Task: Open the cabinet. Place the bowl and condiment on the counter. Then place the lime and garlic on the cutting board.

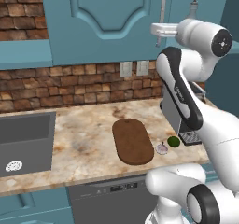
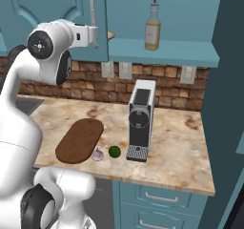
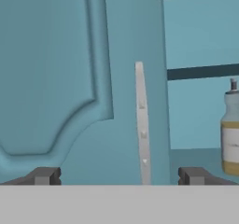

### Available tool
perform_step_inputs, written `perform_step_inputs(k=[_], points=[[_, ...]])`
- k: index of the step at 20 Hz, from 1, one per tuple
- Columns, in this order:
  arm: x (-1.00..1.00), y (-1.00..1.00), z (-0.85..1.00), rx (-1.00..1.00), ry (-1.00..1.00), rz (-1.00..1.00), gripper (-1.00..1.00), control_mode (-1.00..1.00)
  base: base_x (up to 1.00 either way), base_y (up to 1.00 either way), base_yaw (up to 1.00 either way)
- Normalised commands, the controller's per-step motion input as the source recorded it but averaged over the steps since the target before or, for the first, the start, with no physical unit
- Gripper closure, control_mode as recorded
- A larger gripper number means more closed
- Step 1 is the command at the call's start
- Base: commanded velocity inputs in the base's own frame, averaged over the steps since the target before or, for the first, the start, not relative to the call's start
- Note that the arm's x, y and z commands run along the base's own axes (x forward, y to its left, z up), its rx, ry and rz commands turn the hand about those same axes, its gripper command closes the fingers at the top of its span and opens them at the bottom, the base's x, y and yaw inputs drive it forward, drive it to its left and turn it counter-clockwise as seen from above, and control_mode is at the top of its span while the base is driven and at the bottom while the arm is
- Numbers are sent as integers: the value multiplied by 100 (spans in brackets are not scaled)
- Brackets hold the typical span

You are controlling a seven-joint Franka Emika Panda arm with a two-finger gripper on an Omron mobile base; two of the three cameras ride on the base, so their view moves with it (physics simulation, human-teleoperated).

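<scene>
The cabinet [image 1: 100,22] is seen with its left door closed and the wide-open, empty gripper [image 3: 119,175] positioned astride its handle [image 3: 142,125], the condiment [image 2: 152,25] standing on the exposed shelf, and the lime [image 2: 114,151] and garlic [image 2: 97,155] lying beside the cutting board [image 2: 80,140].

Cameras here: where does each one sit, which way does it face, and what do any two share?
Left base view: behind the arm's left, facing the counter; arm at right.
Right base view: behind its right, facing the coffee machine; arm at left.
Hand view: on the hand, facing the cabinet handle; open gripper at bottom.
Shared: both base views show the cutting board, lime, garlic.
</scene>
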Motion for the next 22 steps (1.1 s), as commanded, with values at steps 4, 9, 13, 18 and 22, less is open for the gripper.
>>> perform_step_inputs(k=[4, 9, 13, 18, 22], points=[[40, -10, 0, -2, -6, 0, -100, -100, 0, 0, 0], [43, -12, -1, -4, -5, 0, -100, -100, 0, 0, 0], [36, -7, 0, -3, -4, 1, -100, -100, 0, 0, 0], [36, -5, 0, -2, -2, 1, -100, -100, 0, 0, 0], [31, -11, 0, -1, 0, 1, -100, -100, 0, 0, 0]])
